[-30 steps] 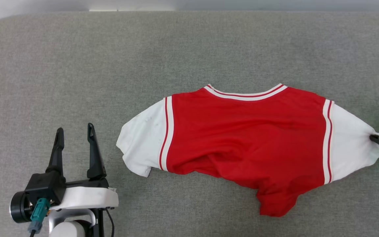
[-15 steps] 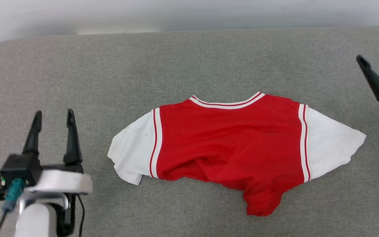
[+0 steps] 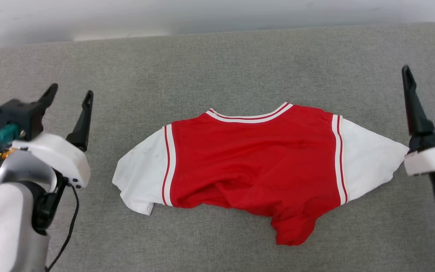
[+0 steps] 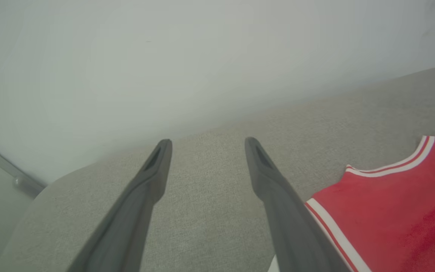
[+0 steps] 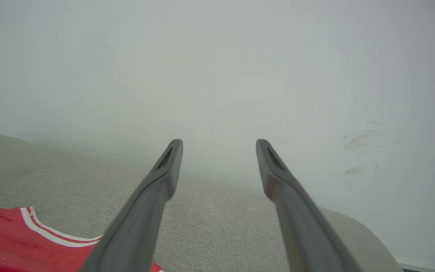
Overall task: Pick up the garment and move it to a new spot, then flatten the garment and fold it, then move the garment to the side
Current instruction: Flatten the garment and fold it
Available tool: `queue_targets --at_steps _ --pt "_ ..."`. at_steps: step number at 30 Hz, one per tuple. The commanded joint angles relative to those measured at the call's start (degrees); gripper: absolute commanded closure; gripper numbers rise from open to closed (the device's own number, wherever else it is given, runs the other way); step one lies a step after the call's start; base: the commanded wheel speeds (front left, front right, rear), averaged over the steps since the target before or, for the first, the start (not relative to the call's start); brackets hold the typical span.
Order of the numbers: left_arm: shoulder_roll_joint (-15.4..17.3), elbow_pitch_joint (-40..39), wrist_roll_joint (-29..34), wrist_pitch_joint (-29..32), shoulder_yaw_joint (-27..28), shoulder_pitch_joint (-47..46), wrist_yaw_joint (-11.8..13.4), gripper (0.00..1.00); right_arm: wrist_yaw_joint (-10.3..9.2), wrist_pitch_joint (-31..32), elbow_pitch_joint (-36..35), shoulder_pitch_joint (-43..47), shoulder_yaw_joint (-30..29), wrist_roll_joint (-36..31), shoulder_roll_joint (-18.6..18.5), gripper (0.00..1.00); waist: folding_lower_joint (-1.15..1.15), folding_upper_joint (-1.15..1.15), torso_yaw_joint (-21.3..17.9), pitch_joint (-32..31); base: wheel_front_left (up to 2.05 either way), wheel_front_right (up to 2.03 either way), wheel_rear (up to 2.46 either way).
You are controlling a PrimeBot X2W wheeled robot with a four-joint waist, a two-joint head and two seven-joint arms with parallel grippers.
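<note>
The garment [image 3: 251, 158] lies about in the middle of the grey cloth-covered worktop [image 3: 217, 60], with no pincer holding it. It is spread with the striped collar [image 3: 249, 116] on the side away from the robot, and a plain red side faces up. One white sleeve [image 3: 140, 175] goes out to the robot's left and the other white sleeve [image 3: 364, 158] to the right, each joined to the red body by a red-and-white stripe. The lower edge is not flat: it is wrinkled and bunched, and a red corner [image 3: 291, 230] sticks out toward the robot on the right side. A few small dark marks are on the left sleeve. The left pincer [image 3: 71, 90] is to the left of the garment, apart from it, with its two dark fingers spread open and nothing between them. The right pincer [image 3: 425, 64] is at the right edge, also wide open and empty, with its fingers pointing away from the robot. The tip of the right sleeve comes just beside the pale body of the right arm [image 3: 429, 160]; whether they touch I cannot tell. Behind the worktop stands a pale wall [image 3: 202, 15].
</note>
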Motion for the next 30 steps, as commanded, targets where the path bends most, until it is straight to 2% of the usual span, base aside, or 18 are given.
queue_targets --at_steps 1,6,10,14,18,24,30 --pt "1.2 0.1 -1.2 2.3 -1.0 -1.0 -0.2 0.00 -0.06 -0.1 -1.5 1.8 -1.2 -0.9 1.3 0.00 0.00 0.00 -0.1 0.0 0.00 0.00 0.00" --pt "9.7 -1.0 -10.4 16.8 -8.6 -4.4 -0.3 0.00 -0.06 -0.1 -6.4 8.6 -4.4 -4.4 6.1 0.00 0.00 0.00 -0.7 0.1 0.00 0.00 0.00" --pt "16.9 -2.0 -18.8 27.9 -14.6 -7.4 -0.3 0.00 -0.06 -0.1 -8.2 11.1 -5.0 -5.4 7.8 0.00 0.00 0.00 -1.3 0.7 0.00 0.00 0.00" --pt "22.0 -2.5 -25.3 36.6 -19.9 -10.5 -0.3 0.00 -0.06 -0.1 -8.8 11.5 -4.9 -6.1 8.4 0.00 0.00 0.00 -1.8 1.6 0.00 0.00 0.00" --pt "24.4 -1.7 -29.9 42.1 -25.3 -13.8 -0.3 0.00 -0.06 -0.1 -8.9 10.4 -4.3 -6.4 8.3 0.00 0.00 0.00 -2.4 2.7 0.00 0.00 0.00" --pt "26.0 0.9 -33.3 47.0 -34.1 -17.6 -0.3 0.00 -0.06 -0.1 -8.5 8.5 -3.3 -6.7 8.0 0.00 0.00 0.00 -3.4 4.2 0.00 0.00 0.00" --pt "26.8 3.8 -33.2 47.3 -42.6 -19.7 -0.3 0.00 -0.06 -0.1 -7.7 6.6 -2.2 -6.7 7.8 0.00 0.00 0.00 -4.4 5.9 0.00 0.00 0.00"
